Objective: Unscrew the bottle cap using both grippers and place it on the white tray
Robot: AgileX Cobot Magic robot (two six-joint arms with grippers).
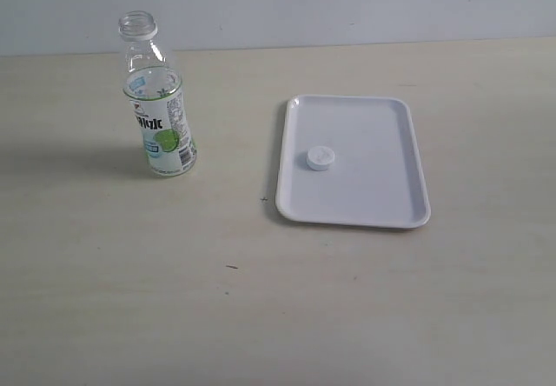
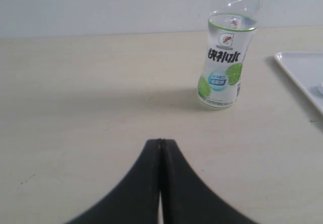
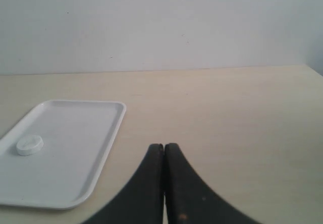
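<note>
The clear bottle (image 1: 159,99) with the lime label stands upright at the back left of the table, its neck open with no cap on. The small white ribbed bottle cap (image 1: 320,157) lies on the white tray (image 1: 382,203), left of the tray's middle. Neither arm shows in the exterior view. My left gripper (image 2: 160,141) is shut with nothing in it, well short of the bottle (image 2: 225,67). With its fingers pressed together and empty, my right gripper (image 3: 164,146) stands beside the tray (image 3: 96,158), and the cap (image 3: 29,145) lies apart from it.
The pale wooden table (image 1: 174,299) ends at a plain light wall (image 1: 347,3) behind. A corner of the tray (image 2: 303,72) shows at the side of the left wrist view.
</note>
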